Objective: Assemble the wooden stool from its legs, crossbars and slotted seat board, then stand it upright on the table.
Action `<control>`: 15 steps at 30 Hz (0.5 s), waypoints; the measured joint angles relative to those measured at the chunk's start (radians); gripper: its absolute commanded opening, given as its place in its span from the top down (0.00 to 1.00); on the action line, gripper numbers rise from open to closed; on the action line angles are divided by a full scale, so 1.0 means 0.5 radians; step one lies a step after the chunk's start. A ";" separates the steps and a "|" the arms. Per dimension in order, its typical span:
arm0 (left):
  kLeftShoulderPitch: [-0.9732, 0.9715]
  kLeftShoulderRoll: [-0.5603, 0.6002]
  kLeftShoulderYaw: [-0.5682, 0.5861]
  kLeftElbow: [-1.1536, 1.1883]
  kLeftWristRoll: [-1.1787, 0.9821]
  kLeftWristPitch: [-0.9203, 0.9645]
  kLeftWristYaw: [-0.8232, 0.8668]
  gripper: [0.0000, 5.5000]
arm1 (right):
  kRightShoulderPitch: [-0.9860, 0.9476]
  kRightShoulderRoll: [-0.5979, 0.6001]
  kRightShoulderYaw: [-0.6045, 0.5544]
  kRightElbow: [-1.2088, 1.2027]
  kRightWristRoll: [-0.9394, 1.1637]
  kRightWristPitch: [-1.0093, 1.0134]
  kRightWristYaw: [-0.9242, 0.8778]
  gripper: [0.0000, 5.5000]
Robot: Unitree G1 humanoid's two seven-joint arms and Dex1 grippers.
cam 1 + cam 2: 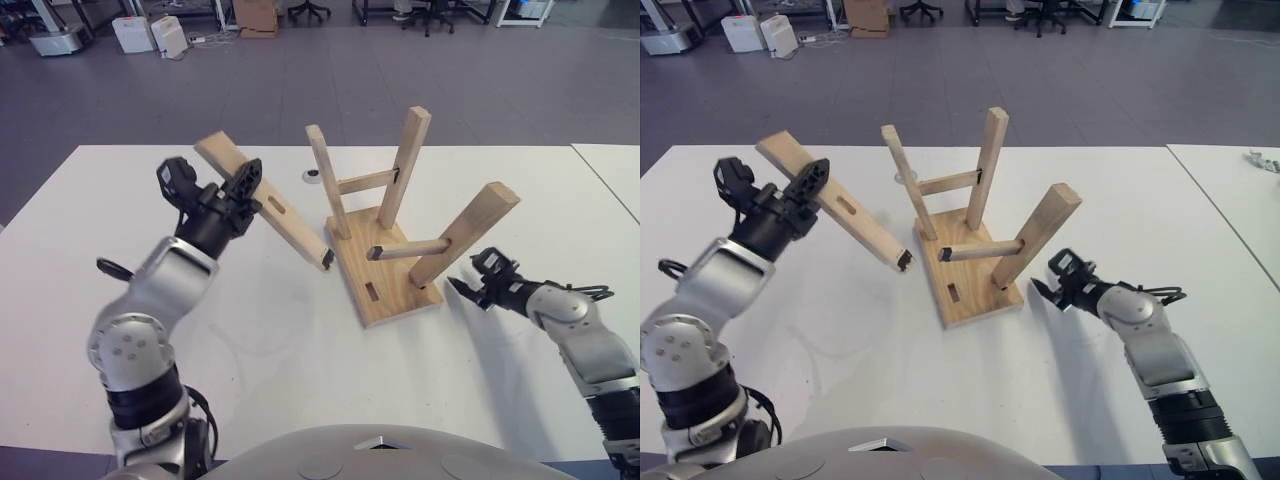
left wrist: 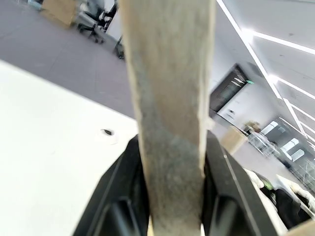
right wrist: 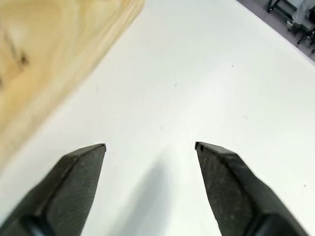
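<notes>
1. At the left of the table (image 1: pixel 300 380), your left gripper (image 1: pixel 243 190) is clamped on the fourth leg (image 1: pixel 290 222). It holds the leg tilted in the air, lower end just left of the seat board (image 1: pixel 398 300).
2. In the middle, the board lies upside down with three legs up. Stand the held leg upright first, then lower it into the vacant slot (image 1: pixel 371 291) while meeting the free crossbar (image 1: pixel 410 250) end squarely.
3. At the right, your right gripper (image 1: pixel 462 292) is spread and empty by the board's corner. Brace the board there; bare tabletop on the near side gives you room.
</notes>
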 measured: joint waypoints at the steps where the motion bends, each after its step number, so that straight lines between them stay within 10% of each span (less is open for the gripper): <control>1: 0.102 -0.085 -0.047 -0.014 0.074 -0.051 0.022 0.81 | -0.006 0.002 0.045 0.006 -0.050 -0.059 -0.003 0.38; 15: 0.433 -0.387 -0.367 0.081 0.901 -0.656 -0.272 0.81 | -0.148 0.237 0.421 -0.089 -0.210 -0.249 0.205 0.38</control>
